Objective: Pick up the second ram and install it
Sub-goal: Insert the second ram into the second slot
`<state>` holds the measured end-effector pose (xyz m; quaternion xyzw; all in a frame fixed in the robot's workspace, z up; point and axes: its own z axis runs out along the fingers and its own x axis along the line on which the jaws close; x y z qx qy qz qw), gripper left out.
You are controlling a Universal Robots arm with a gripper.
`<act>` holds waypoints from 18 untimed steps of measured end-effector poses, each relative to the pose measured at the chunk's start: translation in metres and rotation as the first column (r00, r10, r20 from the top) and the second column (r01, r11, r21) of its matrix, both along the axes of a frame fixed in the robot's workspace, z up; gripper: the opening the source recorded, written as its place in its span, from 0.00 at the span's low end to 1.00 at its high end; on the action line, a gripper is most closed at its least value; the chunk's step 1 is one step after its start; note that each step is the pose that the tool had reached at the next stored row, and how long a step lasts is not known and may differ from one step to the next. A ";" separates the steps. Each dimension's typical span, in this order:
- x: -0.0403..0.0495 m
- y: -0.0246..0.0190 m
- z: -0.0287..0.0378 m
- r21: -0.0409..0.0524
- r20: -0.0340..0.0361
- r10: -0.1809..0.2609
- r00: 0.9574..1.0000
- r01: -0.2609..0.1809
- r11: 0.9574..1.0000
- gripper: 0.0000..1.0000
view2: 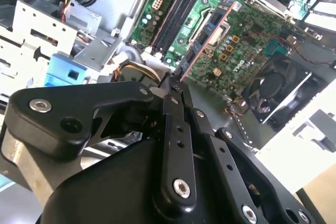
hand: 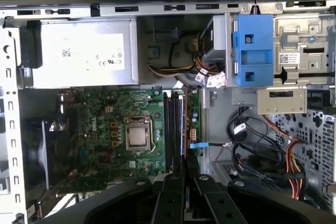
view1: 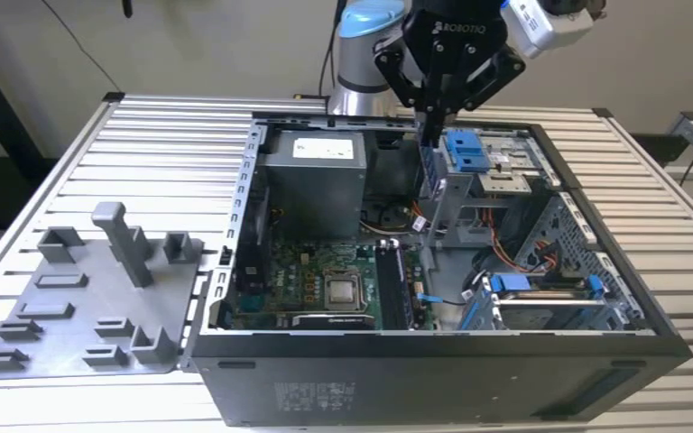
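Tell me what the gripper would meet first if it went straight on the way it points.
The black gripper, shut on the thin dark memory stick, points into the open dark case. The stick would probably reach the long black memory slots on the green motherboard first; depth is unclear.

A silver-grey Universal Robots arm [view1: 356,81] is topped by a light blue joint cap [view1: 371,18], with a thin black cable [view1: 328,59] alongside. Its matte black gripper [view1: 431,135] bears white lettering. The second wrist view shows angular linked bars [view2: 176,145] pinned with silver screws [view2: 181,188]. A white-and-grey camera housing [view1: 545,23] flanks the wrist.
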<state>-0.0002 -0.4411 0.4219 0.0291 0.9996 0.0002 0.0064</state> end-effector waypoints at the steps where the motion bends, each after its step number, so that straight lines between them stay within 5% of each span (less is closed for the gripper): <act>1: 0.0000 0.0000 -0.0011 0.000 0.000 0.007 1.000 -0.007 1.000 0.13; 18: 0.0000 -0.0008 -0.0170 -0.007 0.000 0.041 0.999 -0.041 0.999 0.13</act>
